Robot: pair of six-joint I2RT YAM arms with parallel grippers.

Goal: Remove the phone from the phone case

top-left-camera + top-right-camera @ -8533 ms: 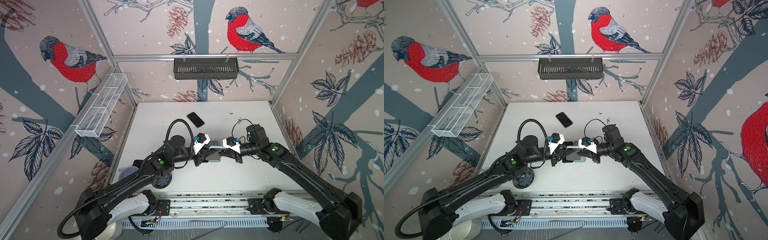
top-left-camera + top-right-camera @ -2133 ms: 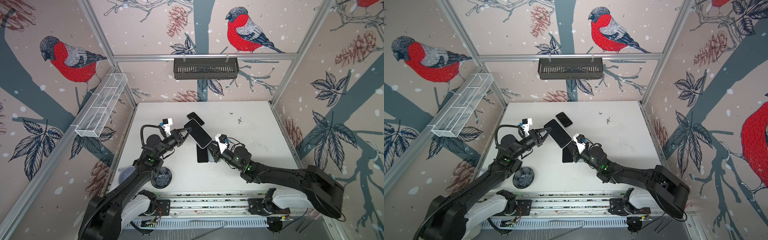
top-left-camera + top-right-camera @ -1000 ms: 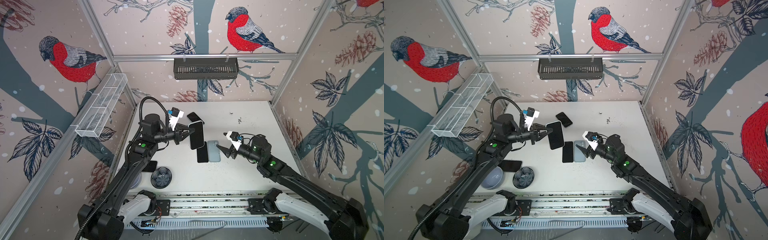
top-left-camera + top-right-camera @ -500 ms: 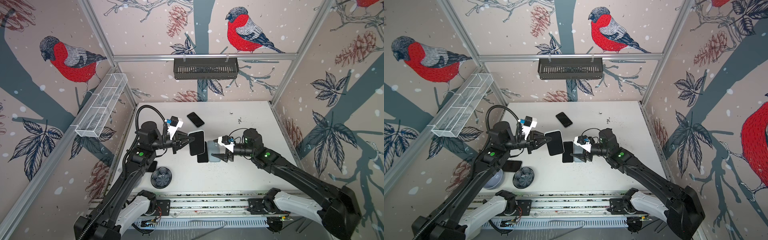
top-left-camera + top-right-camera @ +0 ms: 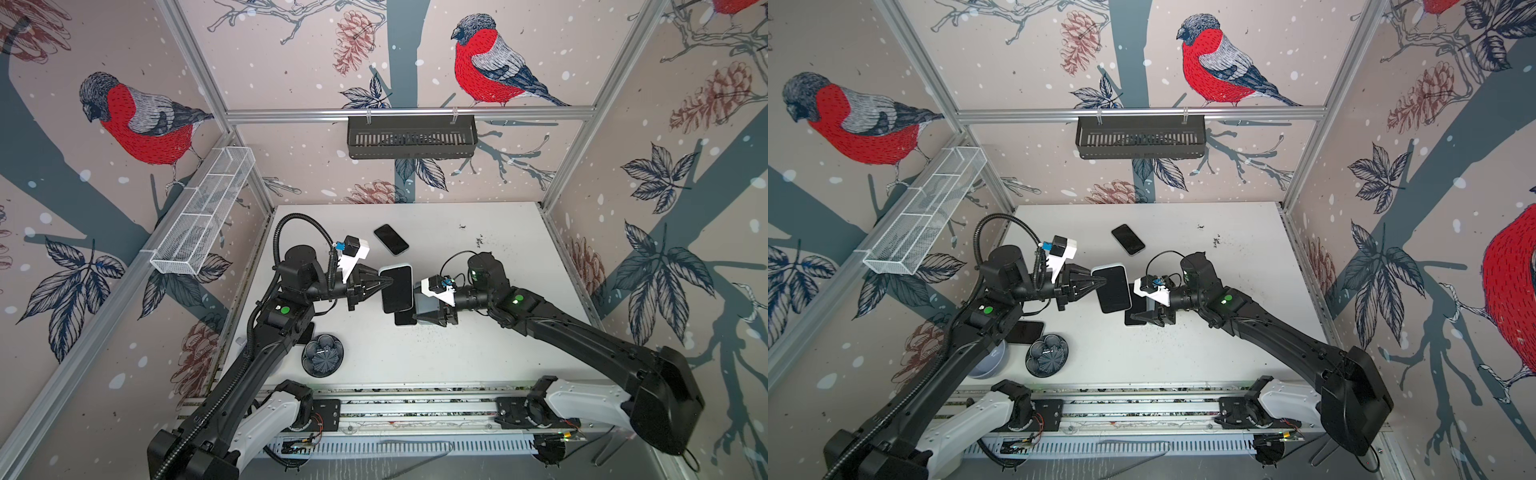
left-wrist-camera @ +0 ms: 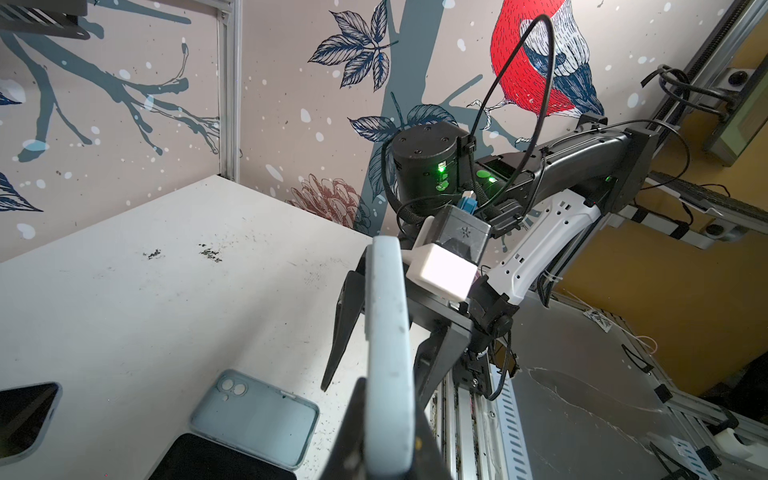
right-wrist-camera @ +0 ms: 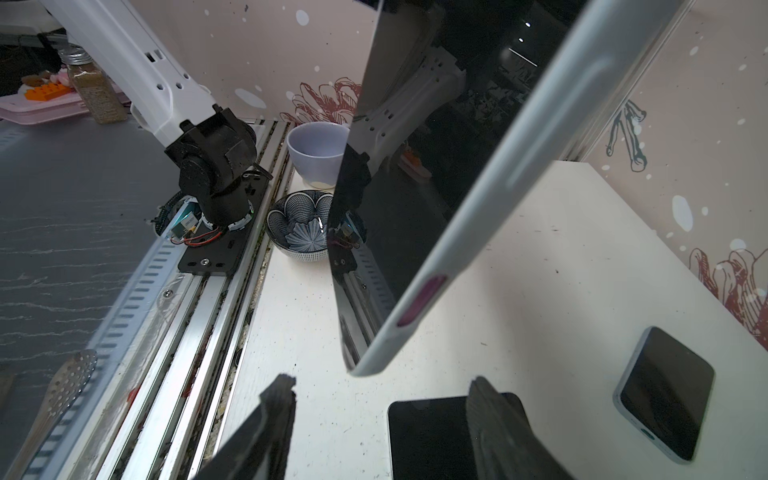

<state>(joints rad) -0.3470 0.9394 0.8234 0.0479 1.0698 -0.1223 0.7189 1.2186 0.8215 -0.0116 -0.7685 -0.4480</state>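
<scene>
Left claw [image 5: 385,284] pinches the cased phone [image 5: 397,289] by one edge, held above the table [image 5: 478,345]. Right claw [image 7: 380,386] gapes at the opposite edge, gripping nothing.

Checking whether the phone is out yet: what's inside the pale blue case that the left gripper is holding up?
A dark-screened phone fills the case from rim to rim, and the left gripper clamps the pair. The phone's back is covered by the case.

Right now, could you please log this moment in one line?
left gripper: shut on cased phone, raised; right gripper: open, at its far edge; extraction: pending
</scene>
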